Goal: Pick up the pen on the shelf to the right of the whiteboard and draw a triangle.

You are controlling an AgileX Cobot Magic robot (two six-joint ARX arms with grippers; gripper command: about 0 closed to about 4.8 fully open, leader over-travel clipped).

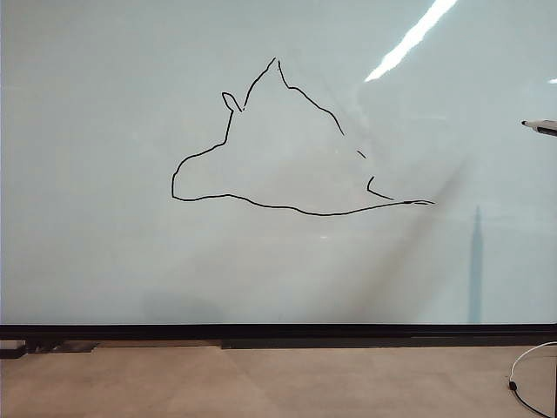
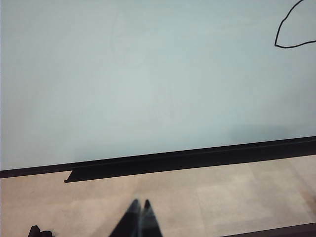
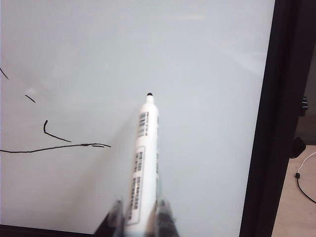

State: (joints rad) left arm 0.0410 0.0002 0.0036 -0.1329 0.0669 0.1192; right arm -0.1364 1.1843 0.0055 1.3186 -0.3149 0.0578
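Gripping tool: the right gripper (image 3: 139, 217) pinches the pen (image 3: 142, 163) between its two fingers (image 3: 165, 219), low on the barrel, in the right wrist view.
Pen: one; white barrel with dark printing along its side, black tip pointing toward the board; that view does not settle whether the tip touches the surface.
Pen from outside: in the exterior view only its tip end (image 1: 540, 126) shows at the right edge, at about the height of the drawing's right slope and well to the right of the drawn lines.
Idle tool: the left gripper (image 2: 139, 217) has its two dark fingertips (image 2: 132, 219) pressed together, holding nothing, pointing over the beige floor (image 2: 222, 192) below the board.
Floor items: one thin white cable (image 1: 531, 374) loops at the lower right.
Board edge: one black strip (image 1: 278, 332) runs along the bottom of the whiteboard (image 1: 104, 174).
Board: one, large, glossy, pale, with a bright light reflection at the upper right.
Drawing: one rough black triangle (image 1: 296, 210) outline near the board's middle, with one peak, one small loop on its left slope, and gaps on the right side.
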